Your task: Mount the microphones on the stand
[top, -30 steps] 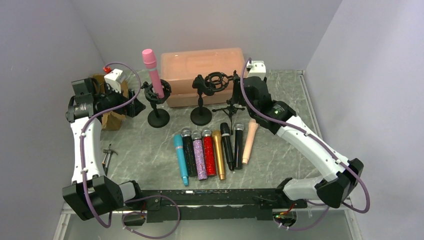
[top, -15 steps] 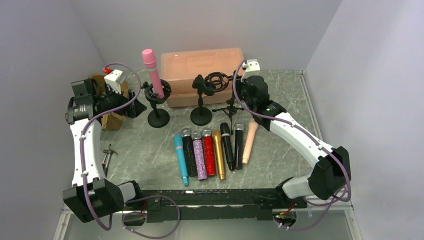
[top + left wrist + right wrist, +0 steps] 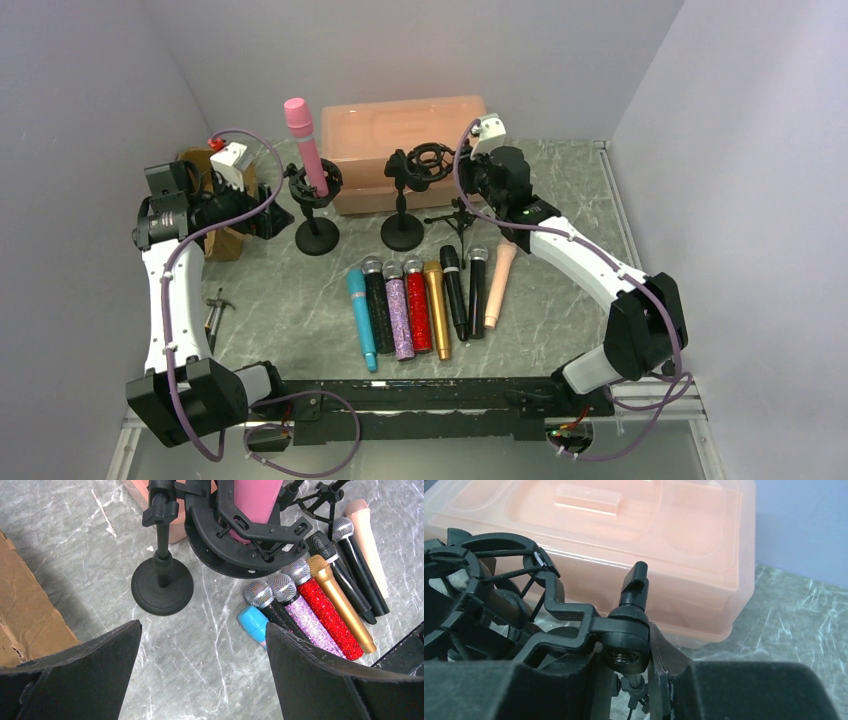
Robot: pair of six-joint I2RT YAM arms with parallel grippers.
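The pink microphone (image 3: 303, 138) stands upright in the shock mount of the left desk stand (image 3: 317, 236); the left wrist view shows it (image 3: 255, 497) in that mount (image 3: 240, 540). The other microphones lie side by side on the table: teal (image 3: 361, 318), black glitter (image 3: 378, 300), purple glitter (image 3: 399, 312), red glitter (image 3: 418, 308), gold (image 3: 437, 310), two black (image 3: 455, 292) and peach (image 3: 498, 282). My left gripper (image 3: 275, 215) (image 3: 202, 680) is open and empty, left of the pink microphone's stand. My right gripper (image 3: 470, 178) (image 3: 624, 675) is shut on the threaded joint (image 3: 625, 642) of an empty shock mount (image 3: 431, 162), above a small tripod (image 3: 460, 216).
A second desk stand (image 3: 402, 232) stands under the empty mount. A peach plastic box (image 3: 410, 125) sits behind the stands. A cardboard box (image 3: 225, 238) (image 3: 25, 610) is at the far left. A small tool (image 3: 213, 312) lies near the left arm.
My right arm has swung left and back, bringing its gripper onto the empty shock mount. My left gripper has barely moved. The microphones have not moved.
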